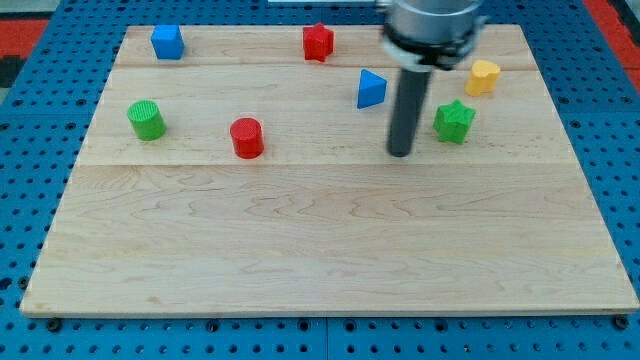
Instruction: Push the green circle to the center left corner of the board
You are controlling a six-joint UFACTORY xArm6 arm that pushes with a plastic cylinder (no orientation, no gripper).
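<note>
One wooden board [330,250] — no pincer fitted, just my tip [400,152], well right of the green circle [146,120]. The circle sits near the board's left edge. Risk: the red cylinder [246,138] between them gets knocked.

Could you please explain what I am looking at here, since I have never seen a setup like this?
This is a single camera picture looking down at a wooden board. The dark rod coming in from the view's top is the end of a robot arm; it has no gripper and holds nothing. Its lower end, my tip, slides on the board and pushes blocks. Lying on the board are a green circle at the view's left, a red cylinder, a blue cube, a red block, a blue triangle, a yellow block and a green star. The tip stands between the triangle and the star, touching neither.
</note>
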